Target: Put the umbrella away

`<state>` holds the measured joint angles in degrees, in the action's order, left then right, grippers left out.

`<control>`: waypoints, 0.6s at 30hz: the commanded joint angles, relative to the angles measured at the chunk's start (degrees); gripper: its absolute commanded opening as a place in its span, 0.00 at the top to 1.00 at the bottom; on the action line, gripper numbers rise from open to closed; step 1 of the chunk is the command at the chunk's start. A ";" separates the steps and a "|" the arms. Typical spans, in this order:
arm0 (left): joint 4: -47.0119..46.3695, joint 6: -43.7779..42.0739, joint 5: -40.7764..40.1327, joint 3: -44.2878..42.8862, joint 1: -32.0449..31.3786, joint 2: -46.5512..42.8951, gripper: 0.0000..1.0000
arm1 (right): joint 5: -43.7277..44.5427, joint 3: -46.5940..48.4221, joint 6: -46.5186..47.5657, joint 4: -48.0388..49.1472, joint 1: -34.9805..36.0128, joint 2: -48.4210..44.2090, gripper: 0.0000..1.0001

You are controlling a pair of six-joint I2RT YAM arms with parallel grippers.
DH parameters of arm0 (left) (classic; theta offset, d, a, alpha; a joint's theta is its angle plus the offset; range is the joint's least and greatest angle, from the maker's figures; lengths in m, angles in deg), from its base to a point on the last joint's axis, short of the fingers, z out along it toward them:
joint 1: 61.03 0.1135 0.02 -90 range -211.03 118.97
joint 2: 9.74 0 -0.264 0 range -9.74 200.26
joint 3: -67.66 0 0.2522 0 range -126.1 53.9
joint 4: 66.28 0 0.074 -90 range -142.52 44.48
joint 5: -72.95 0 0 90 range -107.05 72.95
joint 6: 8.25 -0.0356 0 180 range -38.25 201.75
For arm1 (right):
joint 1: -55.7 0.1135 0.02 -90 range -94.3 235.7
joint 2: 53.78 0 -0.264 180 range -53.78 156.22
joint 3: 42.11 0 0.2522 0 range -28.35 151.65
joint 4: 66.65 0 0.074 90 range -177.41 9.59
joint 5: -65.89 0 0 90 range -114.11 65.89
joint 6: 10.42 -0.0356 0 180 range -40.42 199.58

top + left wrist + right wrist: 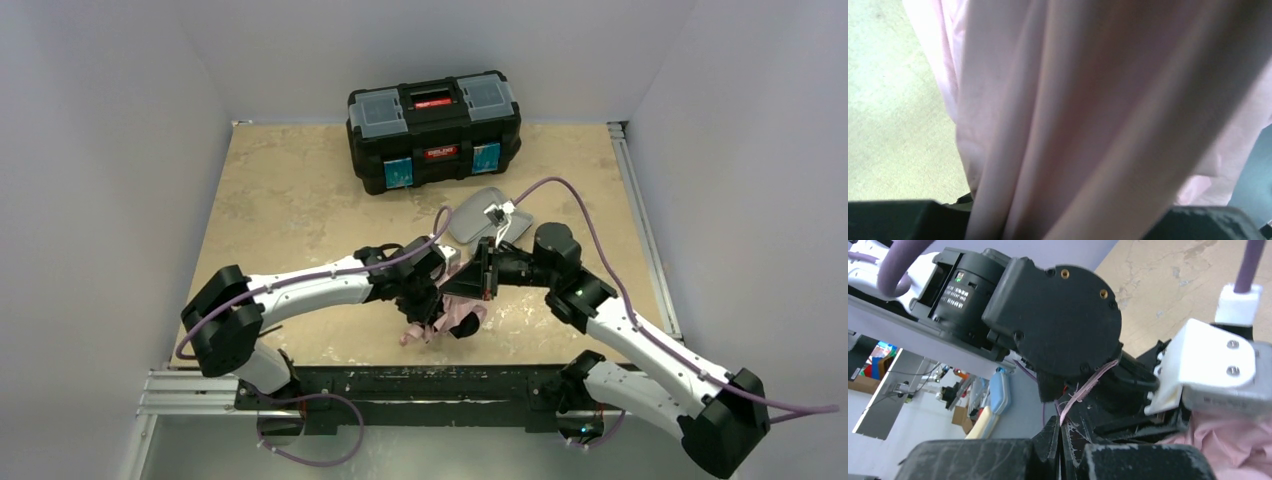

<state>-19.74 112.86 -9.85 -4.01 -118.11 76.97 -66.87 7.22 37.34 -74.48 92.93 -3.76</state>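
At the near middle of the worktop (290, 200), the left fingers (893, 220) are clamping the bunched umbrella (445, 322) while the right fingers (1048, 447), pressed together, are pinching a thin pink strand (1088, 385), so bundling seems to be going on, and the next move is likely calling for cinching the folds.

The left and far-left stretch of the beige mottled counter (280, 190) lies open, and so does a strip along its right edge. A black plastic toolbox (433, 128) blocks the far centre, with a small grey oblong hard case (478, 213) lying near it. At the front middle, the white-and-black left arm (310, 285) and right arm (640, 345) meet over the pale pink fabric umbrella (455, 322), with hardly any gap between them. White walls (100, 150) close three sides.
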 commanded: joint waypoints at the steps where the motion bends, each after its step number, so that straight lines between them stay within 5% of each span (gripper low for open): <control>1: 0.44 -3.49 4.60 -2.80 0.48 1.92 1.00 | -3.98 4.14 -0.49 6.34 0.37 4.71 1.00; 4: -1.50 -4.27 8.60 -2.39 0.20 2.53 1.00 | -1.59 1.61 -2.55 12.15 0.38 7.27 1.00; 8: 0.95 -4.30 4.24 -2.99 -0.14 5.41 0.96 | 0.67 -2.02 -5.74 19.42 0.38 8.06 1.00; 12: 2.63 -3.23 1.90 -3.80 -0.07 3.25 0.67 | 4.00 -3.57 -1.77 15.12 0.33 6.15 1.00; 18: 9.88 -2.21 0.25 -9.92 0.03 -0.88 0.40 | 7.43 -10.68 0.27 14.17 0.37 2.99 1.00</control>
<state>-12.79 109.76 -8.21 -7.92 -118.11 81.48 -62.55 0.12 35.64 -62.70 92.93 1.18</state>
